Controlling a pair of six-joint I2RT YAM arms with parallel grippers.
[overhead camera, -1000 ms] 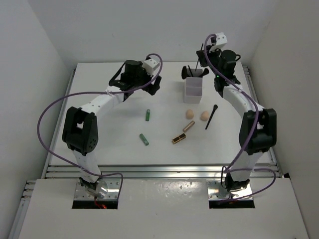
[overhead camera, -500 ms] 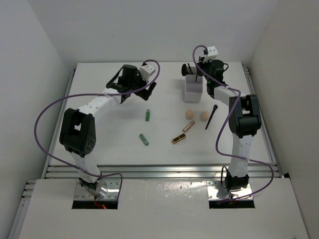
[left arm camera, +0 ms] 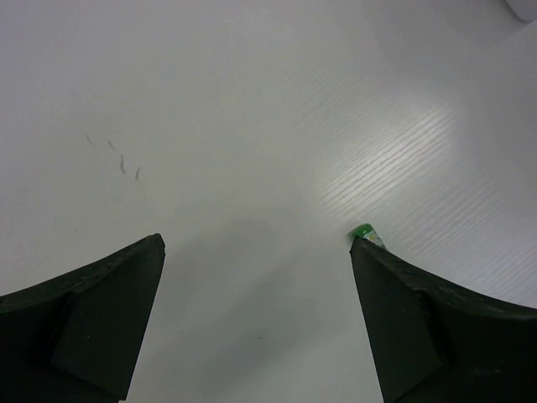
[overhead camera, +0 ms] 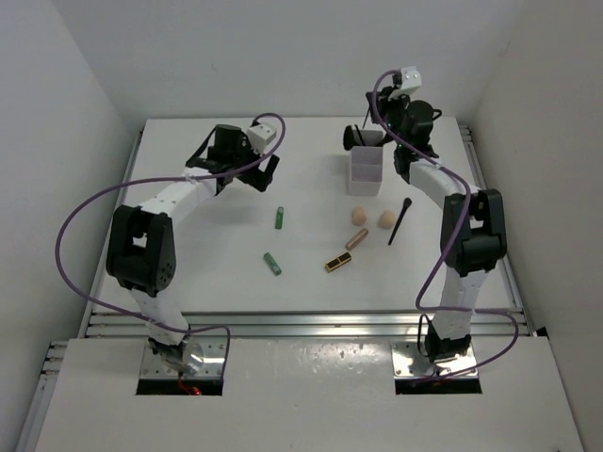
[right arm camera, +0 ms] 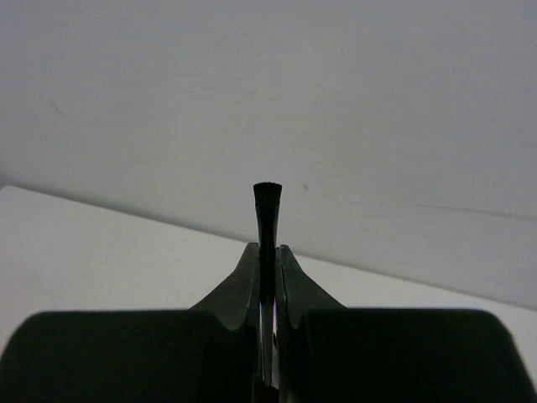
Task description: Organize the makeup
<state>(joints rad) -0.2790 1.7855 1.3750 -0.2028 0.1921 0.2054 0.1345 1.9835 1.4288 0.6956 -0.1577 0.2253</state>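
Observation:
My right gripper (overhead camera: pixel 379 124) is shut on a thin black brush (right arm camera: pixel 267 210) that stands up between the fingers, held above the white compartmented box (overhead camera: pixel 364 173). Other black brushes (overhead camera: pixel 356 137) stand in the box. My left gripper (overhead camera: pixel 252 177) is open and empty well above the table at the back left; a green tube's tip (left arm camera: pixel 362 232) peeks past its right finger. That green tube (overhead camera: pixel 280 217) and a second one (overhead camera: pixel 272 264) lie mid-table. Two peach sponges (overhead camera: pixel 359 216) (overhead camera: pixel 385 219), a rose-gold tube (overhead camera: pixel 356 239), a gold-black lipstick (overhead camera: pixel 334 263) and a black brush (overhead camera: pixel 399 220) lie below the box.
White walls close off the table at the back and on both sides. A metal rail (overhead camera: pixel 301 325) runs along the near edge. Purple cables (overhead camera: pixel 80 221) loop off both arms.
My left gripper has swung left and down. My right gripper dipped toward the box, then rose a little, with the thin brush still in its grip.

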